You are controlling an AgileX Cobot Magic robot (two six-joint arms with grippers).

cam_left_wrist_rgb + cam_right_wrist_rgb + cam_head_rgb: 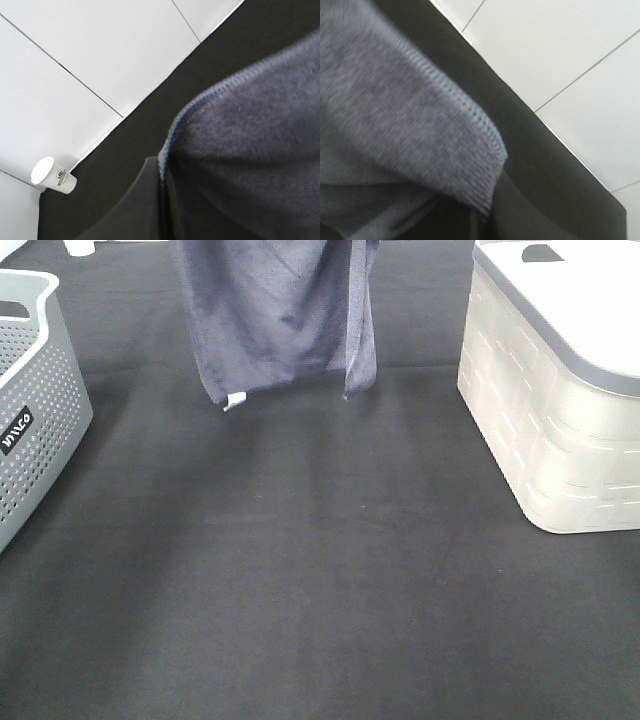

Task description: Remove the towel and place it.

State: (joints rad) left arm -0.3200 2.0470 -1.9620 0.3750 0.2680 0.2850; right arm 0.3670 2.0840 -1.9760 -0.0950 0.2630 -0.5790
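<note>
Grey basket (40,410) at far left on the black table (300,590). In the middle the towel (275,315) hangs in the air, clear of the table, white tag (235,400) at its lower left corner. White bin (560,410) on the right. Left gripper (150,210), right gripper (487,225): cloth drapes over both (can't tell their grip).

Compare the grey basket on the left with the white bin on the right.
The grey basket has perforated walls and a black label; the white bin has solid, brick-patterned walls. The white bin carries a grey rim; the grey basket shows no lid. Both stand on the dark table.
</note>
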